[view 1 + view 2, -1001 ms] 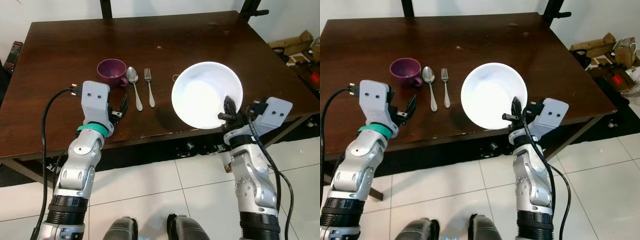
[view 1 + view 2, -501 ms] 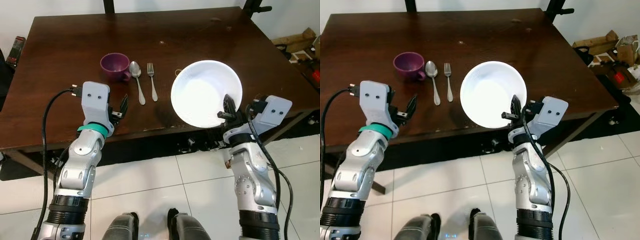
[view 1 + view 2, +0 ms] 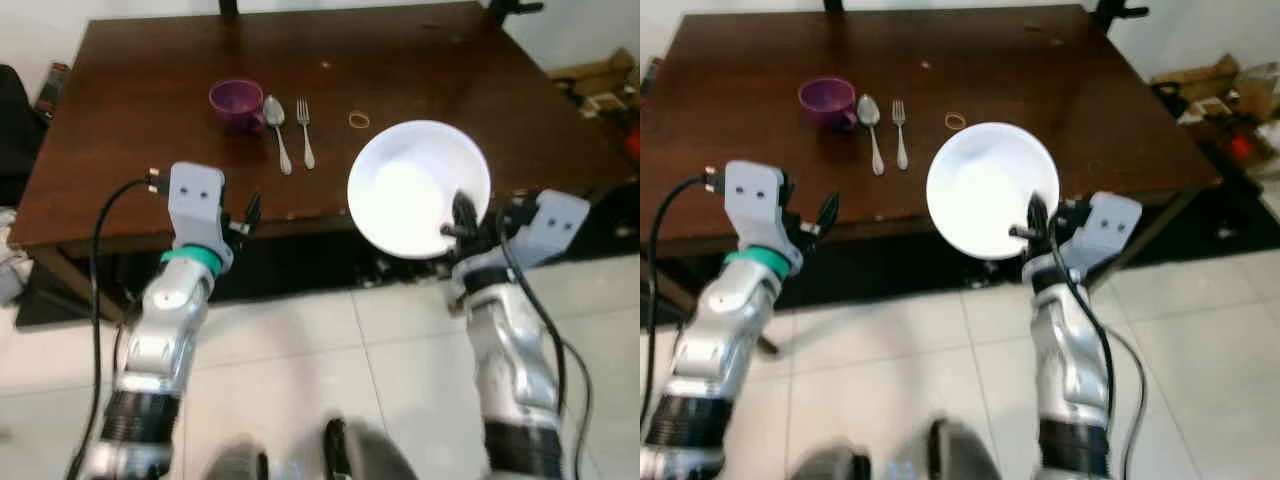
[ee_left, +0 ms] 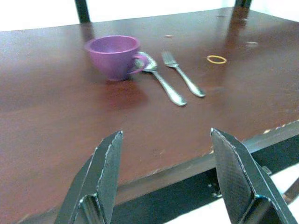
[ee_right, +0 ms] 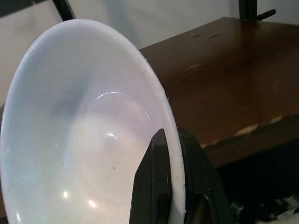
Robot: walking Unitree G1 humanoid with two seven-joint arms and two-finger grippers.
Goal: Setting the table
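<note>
Right gripper: we find the right gripper (image 3: 1032, 222) pinching the near rim of the round white ceramic bowl (image 3: 990, 188), one black finger inside, one outside.
Bowl position: it hangs tilted over the near edge of the dark brown wooden table (image 3: 150, 110), partly out over the tiled floor (image 3: 300, 370).
Left gripper: the left gripper (image 4: 166, 179) hangs with fingers spread and nothing between them, just off the table's near edge.
Table contents: purple cup (image 3: 234, 101), steel spoon (image 3: 278, 130) and steel fork (image 3: 305, 128) lie side by side mid-table; a small yellow rubber band (image 3: 358, 120) lies beside the fork.
Change noted: we have backed away from the table over the last second, and the bowl no longer covers the band.
Meaning: we judge the robot is backing off, bowl not yet placed.
</note>
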